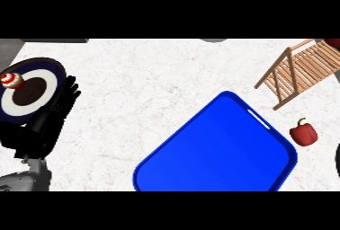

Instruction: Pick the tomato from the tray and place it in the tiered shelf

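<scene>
Across the counter [146, 72], tomato [333, 43] lies far from fingers [66, 92].

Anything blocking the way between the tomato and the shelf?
Nothing visible. A red thing, likely the tomato, is already at the shelf's top-right edge, cut by the frame. The tray shows nothing on it; the pepper sits right of it.

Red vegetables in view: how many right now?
2. A red pepper lies on the counter right of the blue tray; a red thing, probably the tomato, shows at the wooden shelf, cut by the edge.
</scene>
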Controlling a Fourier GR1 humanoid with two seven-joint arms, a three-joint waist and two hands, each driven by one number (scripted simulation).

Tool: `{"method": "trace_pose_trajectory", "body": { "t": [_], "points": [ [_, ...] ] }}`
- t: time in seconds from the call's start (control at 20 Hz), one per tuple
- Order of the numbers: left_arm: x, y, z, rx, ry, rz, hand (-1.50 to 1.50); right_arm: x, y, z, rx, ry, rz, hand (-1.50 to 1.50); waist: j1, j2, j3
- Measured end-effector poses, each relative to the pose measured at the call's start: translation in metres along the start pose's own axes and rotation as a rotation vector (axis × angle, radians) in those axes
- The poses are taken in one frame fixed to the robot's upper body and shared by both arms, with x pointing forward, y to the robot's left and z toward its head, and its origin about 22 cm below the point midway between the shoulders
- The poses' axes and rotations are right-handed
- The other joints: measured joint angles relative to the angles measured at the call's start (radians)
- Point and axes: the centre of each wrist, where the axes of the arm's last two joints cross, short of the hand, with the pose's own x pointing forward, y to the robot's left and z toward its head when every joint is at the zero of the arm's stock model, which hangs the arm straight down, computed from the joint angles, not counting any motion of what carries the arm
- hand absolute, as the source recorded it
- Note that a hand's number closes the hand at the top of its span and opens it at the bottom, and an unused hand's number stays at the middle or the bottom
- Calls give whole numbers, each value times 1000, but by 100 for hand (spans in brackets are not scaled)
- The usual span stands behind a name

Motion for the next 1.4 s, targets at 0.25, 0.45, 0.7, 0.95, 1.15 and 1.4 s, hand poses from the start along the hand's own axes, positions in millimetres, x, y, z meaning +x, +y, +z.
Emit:
{"method": "trace_pose_trajectory", "body": {
  "t": [0.25, 0.45, 0.7, 0.95, 1.15, 1.4],
  "points": [
    [-2, -2, 4, 8, 2, 4, 0, -20, -1, 13, -131, 176, 7, 150, 0, 0, 1],
    [3, -1, 0, 8, -9, -3, 0, -28, -16, 26, -57, 253, 312, -150, 2, 5, -2],
    [6, -2, -3, 5, -4, 5, 0, -37, -29, 30, 39, 333, 450, -150, 8, 4, -1],
    [2, -5, 1, 2, 1, 5, 0, -39, -53, 23, -56, 389, 364, -150, 8, 1, 0],
    [0, -7, 1, -1, 3, 4, 0, -34, -71, 13, -169, 392, 193, -150, 4, 0, 0],
    [-4, -5, 1, 8, 10, 3, 0, -27, -108, 8, -320, 418, -13, -150, -4, -4, -1]
  ]
}}
